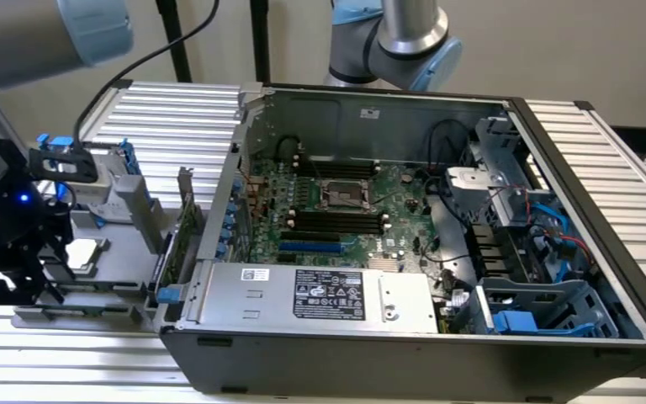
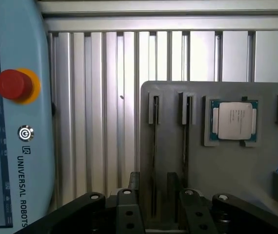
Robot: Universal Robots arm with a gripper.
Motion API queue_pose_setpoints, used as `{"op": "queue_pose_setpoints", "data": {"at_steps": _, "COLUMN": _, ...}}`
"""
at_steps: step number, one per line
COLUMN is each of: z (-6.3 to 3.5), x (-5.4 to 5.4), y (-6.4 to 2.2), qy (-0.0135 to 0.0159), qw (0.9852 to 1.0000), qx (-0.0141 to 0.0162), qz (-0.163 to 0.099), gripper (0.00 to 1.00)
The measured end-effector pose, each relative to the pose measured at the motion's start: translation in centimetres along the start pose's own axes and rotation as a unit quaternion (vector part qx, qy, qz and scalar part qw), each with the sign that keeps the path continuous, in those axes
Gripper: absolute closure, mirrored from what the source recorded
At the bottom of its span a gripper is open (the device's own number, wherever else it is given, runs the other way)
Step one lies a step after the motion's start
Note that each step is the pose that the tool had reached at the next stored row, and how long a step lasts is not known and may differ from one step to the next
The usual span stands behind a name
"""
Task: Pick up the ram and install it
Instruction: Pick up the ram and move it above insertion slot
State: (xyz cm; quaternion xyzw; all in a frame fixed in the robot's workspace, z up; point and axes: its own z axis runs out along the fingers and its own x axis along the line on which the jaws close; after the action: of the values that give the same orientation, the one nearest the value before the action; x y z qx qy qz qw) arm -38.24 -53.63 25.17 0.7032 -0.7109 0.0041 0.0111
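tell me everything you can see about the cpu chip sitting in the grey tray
The cpu chip is square, with a silvery metal lid bearing faint dark print and a green board rim showing at its edges. It lies flat, lid up, seated in a raised-edged pocket of the grey tray, beside two narrow slots. Only the tray touches it; nothing covers or grips it.
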Motion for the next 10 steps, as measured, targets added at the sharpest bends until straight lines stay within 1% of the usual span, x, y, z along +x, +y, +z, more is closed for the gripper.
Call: {"op": "queue_pose_setpoints", "data": {"at_steps": 10, "z": 1.81, "x": 0.0, "y": -0.02, "qy": 0.0001, "qw": 1.0, "qx": 0.0001, "qz": -0.008, "gripper": 0.64}}
